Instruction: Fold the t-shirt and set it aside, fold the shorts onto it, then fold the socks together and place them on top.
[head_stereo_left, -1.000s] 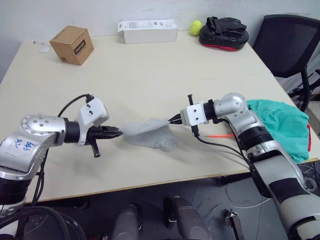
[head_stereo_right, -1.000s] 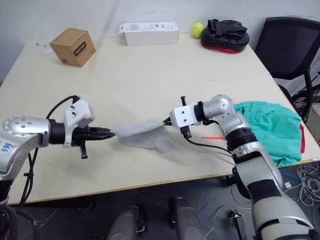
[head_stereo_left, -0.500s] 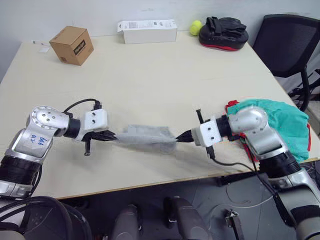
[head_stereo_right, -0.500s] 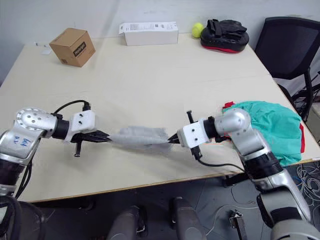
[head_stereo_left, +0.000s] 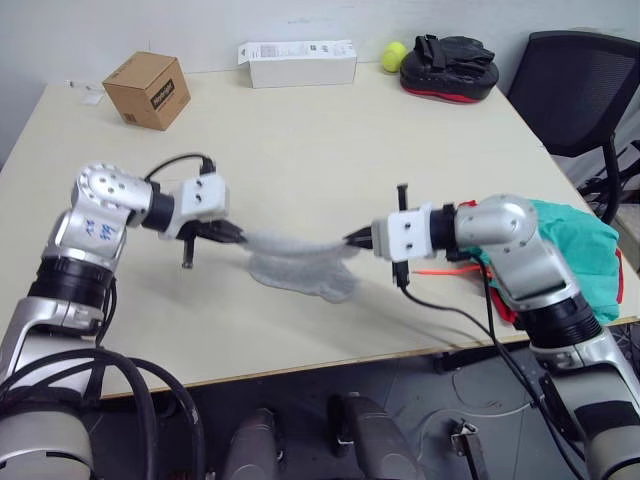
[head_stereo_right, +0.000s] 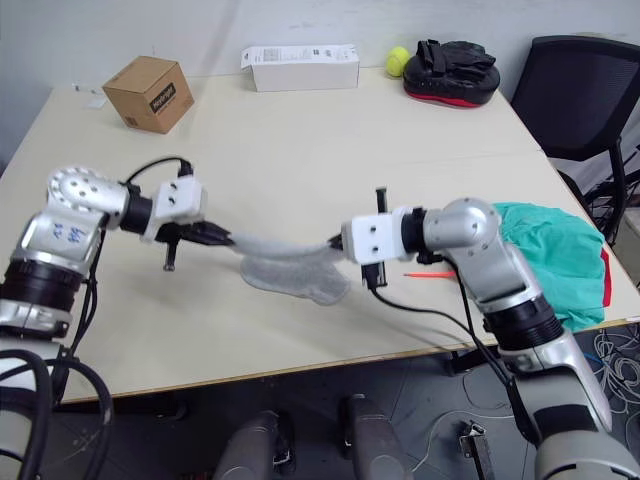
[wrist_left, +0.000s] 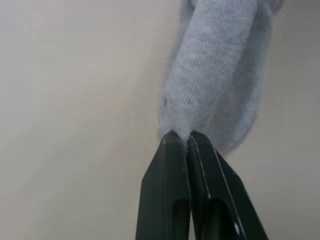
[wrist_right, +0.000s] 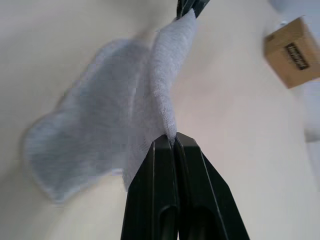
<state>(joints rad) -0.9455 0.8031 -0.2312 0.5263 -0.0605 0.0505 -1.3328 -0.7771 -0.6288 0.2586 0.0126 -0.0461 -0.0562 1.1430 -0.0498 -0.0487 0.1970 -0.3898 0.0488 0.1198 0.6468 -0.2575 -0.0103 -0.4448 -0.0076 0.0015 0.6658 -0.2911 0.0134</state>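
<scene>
Socks' lower fold now sags onto the tabletop while I still have them stretched, left end effector and right end effector each clenched on an end, ready to carry onto the shorts.

Socks stretched between both claws over the near middle of the counter, lower fold sagging onto it. Left claw pinches the left end, right claw the right end. Shorts bunched at the right edge, t-shirt red beneath. Cardboard box far left; white box, tennis ball far side.
</scene>
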